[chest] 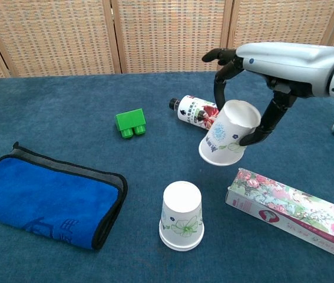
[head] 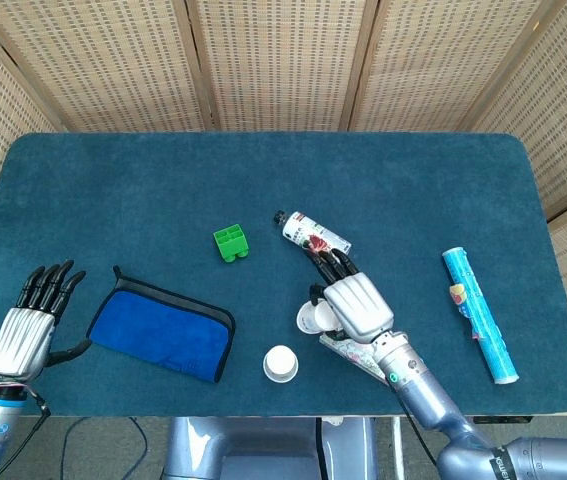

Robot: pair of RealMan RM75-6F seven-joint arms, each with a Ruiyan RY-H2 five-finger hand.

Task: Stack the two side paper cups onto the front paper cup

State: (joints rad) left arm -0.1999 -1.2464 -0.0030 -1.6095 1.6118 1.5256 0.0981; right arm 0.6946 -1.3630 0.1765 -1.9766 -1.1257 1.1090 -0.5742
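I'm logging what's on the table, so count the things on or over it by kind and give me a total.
Paper cups: 2, one standing upside down, one held in the right hand
Bottle: 1
Green block: 1
Blue cloth: 1
Floral box: 1
Blue tube: 1
Total: 7

Head view: high, looking steeply down on the whole blue table [head: 143,170], screen panels along the far edge, both arms entering from the near side.
Chest view: low, close to the near edge, looking down at a slant across the table [chest: 66,100] toward the screen.
Shared: the table's middle, with blue cloth [head: 163,334] [chest: 37,197], green block [head: 230,243] [chest: 131,122], bottle [head: 313,236] [chest: 199,112].
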